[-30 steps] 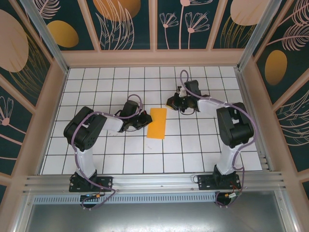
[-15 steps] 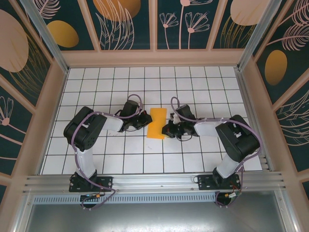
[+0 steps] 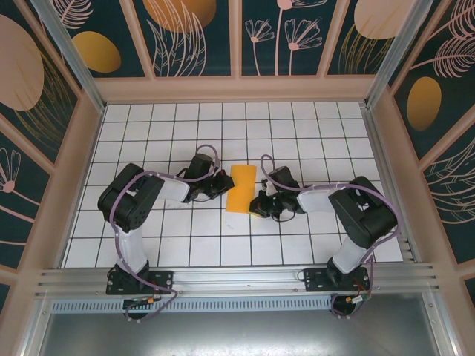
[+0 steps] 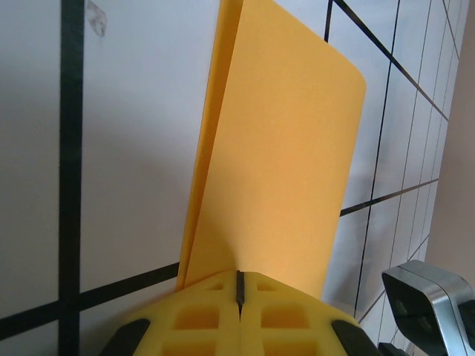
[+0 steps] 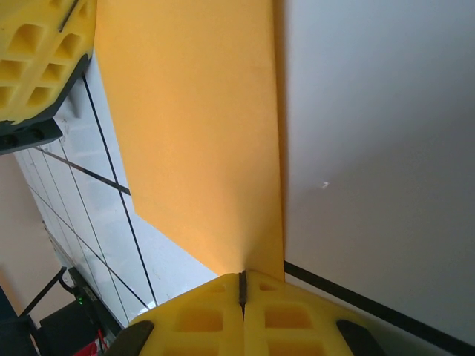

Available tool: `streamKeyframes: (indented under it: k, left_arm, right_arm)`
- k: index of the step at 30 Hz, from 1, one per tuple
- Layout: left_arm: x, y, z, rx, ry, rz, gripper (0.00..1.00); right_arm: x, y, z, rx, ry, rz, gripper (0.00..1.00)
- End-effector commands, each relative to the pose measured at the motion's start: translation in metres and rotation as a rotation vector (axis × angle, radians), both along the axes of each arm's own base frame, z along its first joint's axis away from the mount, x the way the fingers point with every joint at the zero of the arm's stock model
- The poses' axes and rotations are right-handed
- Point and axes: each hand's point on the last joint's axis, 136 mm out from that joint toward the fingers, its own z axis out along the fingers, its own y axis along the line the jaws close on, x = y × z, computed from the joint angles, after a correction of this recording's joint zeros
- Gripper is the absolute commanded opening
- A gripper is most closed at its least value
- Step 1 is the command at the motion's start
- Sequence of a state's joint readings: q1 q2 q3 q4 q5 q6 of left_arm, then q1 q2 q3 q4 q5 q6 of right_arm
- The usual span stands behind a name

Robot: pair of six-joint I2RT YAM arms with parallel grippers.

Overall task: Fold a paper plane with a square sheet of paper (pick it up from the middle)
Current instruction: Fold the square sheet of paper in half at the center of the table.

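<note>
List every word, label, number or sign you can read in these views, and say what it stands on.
None can be read.
The sheet of paper is plain orange-yellow.
The wall panels carry only plant and oval motifs.
The table bears only grid lines.
A small grey mark on a tile in the left wrist view is too blurred to read.

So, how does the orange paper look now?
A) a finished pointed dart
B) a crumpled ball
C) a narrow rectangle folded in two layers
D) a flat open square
C: the paper is a narrow rectangle, and the left wrist view shows two layers at its edge.
</note>
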State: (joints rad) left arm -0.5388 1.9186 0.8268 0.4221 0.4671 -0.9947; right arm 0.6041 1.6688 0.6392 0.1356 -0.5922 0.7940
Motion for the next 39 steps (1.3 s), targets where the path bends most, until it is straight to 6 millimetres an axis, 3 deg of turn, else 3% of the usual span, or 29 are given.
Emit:
streamKeyframes:
  k: [1, 5, 7, 9, 11, 12, 21, 35, 39]
  left_arm:
    - [-0.017, 0.013, -0.023, 0.086, 0.07, -0.01, 0.0]
    - [-0.01, 0.003, 0.007, 0.022, 0.006, -0.03, 0.0]
    - [-0.005, 0.0, 0.028, -0.005, -0.044, -0.03, 0.1]
    - [-0.002, 0.001, 0.044, -0.005, -0.086, -0.025, 0.17]
    - [0.001, 0.009, 0.053, 0.025, -0.115, 0.005, 0.23]
    - [0.001, 0.013, 0.052, 0.044, -0.122, 0.018, 0.25]
    - [0.001, 0.034, 0.044, 0.08, -0.117, 0.088, 0.34]
    - [0.0, 0.039, 0.036, 0.033, -0.079, 0.102, 0.37]
    - [-0.002, 0.038, 0.025, 0.041, -0.049, 0.096, 0.38]
  right_arm:
    - [0.011, -0.002, 0.022, -0.001, -0.079, -0.018, 0.03]
    - [0.042, -0.017, 0.049, -0.044, -0.214, -0.119, 0.07]
    - [0.056, -0.029, 0.046, -0.091, -0.218, -0.19, 0.13]
    - [0.059, -0.024, 0.045, -0.069, -0.203, -0.196, 0.18]
    - [0.067, -0.026, 0.039, -0.047, -0.158, -0.241, 0.33]
    - [0.07, -0.021, 0.039, -0.019, -0.136, -0.238, 0.39]
    - [0.091, -0.003, 0.04, -0.051, -0.142, -0.191, 0.41]
    - [0.078, 0.002, 0.017, -0.06, -0.075, -0.141, 0.41]
    - [0.077, 0.0, 0.009, -0.082, -0.059, -0.136, 0.41]
